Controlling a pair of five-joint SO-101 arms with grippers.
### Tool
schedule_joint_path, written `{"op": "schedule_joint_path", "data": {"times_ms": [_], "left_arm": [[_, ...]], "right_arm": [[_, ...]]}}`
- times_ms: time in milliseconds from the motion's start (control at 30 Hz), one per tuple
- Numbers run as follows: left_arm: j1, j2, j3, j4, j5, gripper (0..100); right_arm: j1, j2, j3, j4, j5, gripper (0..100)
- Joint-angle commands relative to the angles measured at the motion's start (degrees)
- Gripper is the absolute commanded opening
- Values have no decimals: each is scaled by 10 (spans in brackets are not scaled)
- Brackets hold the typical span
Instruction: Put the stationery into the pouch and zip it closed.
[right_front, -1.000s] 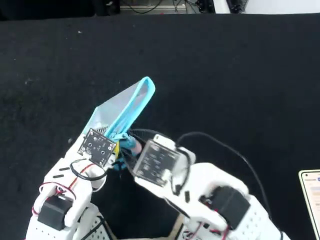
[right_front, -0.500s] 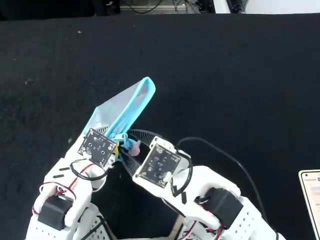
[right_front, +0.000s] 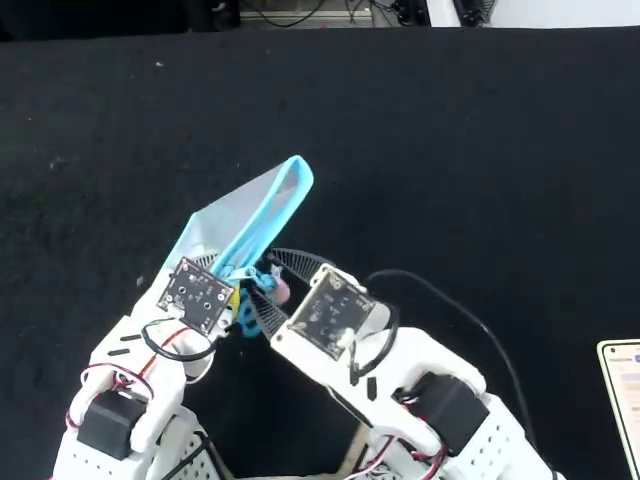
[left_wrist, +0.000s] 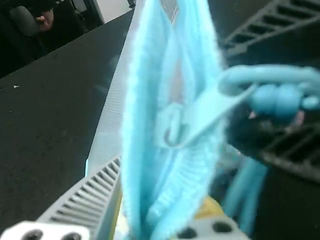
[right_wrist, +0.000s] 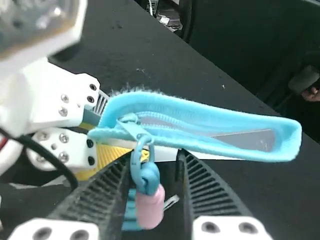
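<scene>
Pouch (right_front: 258, 208) stands on edge over the black table (right_front: 470, 150), far end angled away from both arms. Left pincer (left_wrist: 150, 212) clamped on its near end. Right pincer (right_wrist: 155, 159) apart, just beside that end; zipper pull (right_wrist: 147, 182) hangs between its fingers.

This looks like a robotics lab or workroom. A counter (right_front: 450, 150) draped in black cloth carries two white printed arms (right_front: 130, 400) with bare circuit boards (right_front: 197, 293) and loose red and black wiring. Well beyond the right pincer (right_wrist: 154, 159), past the counter's far edge, cables (right_front: 300, 12) tangle. A phone or tablet lies well off to the pincer's right.
</scene>
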Motion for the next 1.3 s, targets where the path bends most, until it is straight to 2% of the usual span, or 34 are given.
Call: {"op": "schedule_joint_path", "data": {"times_ms": [0,267,500,633,667,967,1267], "left_arm": [[7,3,3,2,-5,29],[7,3,2,2,-5,29],[7,3,2,2,-5,29],[7,3,0,5,-5,29],[7,3,1,5,-5,29],[7,3,3,5,-5,29],[7,3,3,6,-5,29]], "right_arm": [[10,-44,-4,-13,-26,119],[12,-167,80,-43,-27,119],[12,-164,104,-62,-27,119],[13,-167,103,-64,-27,5],[18,-170,102,-67,-27,23],[166,-242,129,-103,-33,11],[200,-262,267,-270,-33,11]]}}
